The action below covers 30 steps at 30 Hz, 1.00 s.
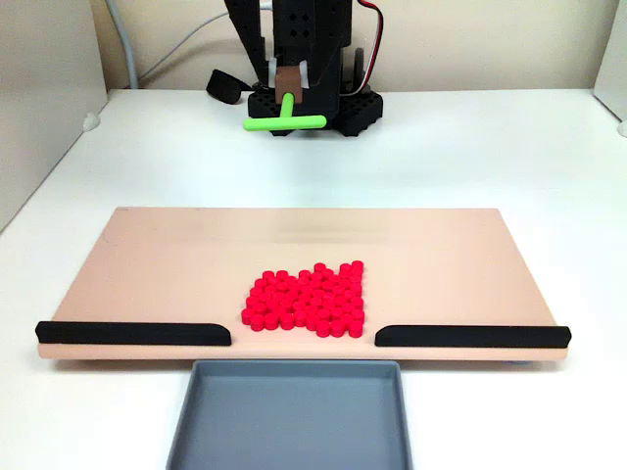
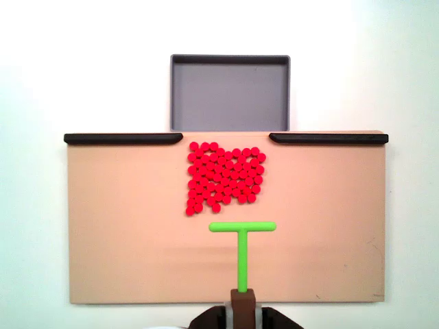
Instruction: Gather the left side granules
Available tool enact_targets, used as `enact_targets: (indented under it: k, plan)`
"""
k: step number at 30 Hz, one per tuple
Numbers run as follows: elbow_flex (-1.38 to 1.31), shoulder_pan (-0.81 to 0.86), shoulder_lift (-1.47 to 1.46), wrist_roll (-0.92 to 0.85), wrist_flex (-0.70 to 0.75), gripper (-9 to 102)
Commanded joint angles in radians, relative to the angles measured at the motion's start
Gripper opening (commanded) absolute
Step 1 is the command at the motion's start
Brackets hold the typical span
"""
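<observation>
In both fixed views the board lies flat on the white table, and going left to right along its tray-side edge there is a black rail, then a gap, then a second rail. The rails look meant to stop anything pushed toward that edge except at the gap, which lines up with the grey tray sitting just beyond, so the layout funnels material into the tray. The granules lie in a flat, roughly square patch on the board just short of the gap, slightly left of the gap's centre in the top-down fixed view and touching neither rail. Behind them, on the side away from the tray, the green stick is held with its crossbar toward the patch, near its ragged lower edge but apart from it. The gripper is clamped on the stick's stem through a brown holder, so the crossbar works as a pusher blade. In the front fixed view the stick appears raised, well back from the granules.
</observation>
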Motion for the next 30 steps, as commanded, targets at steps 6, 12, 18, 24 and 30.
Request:
enact_targets:
  k: [6,12,18,24,30]
  plan:
    - [-0.021,-0.015,-0.015,0.058,-0.005,0]
    - [-0.021,-0.02,-0.026,0.066,-0.005,0]
    - [-0.021,-0.021,-0.041,0.063,-0.003,0]
    - [-0.023,-0.037,-0.025,0.052,-0.002,0]
    - [-0.023,-0.021,-0.038,0.04,-0.002,0]
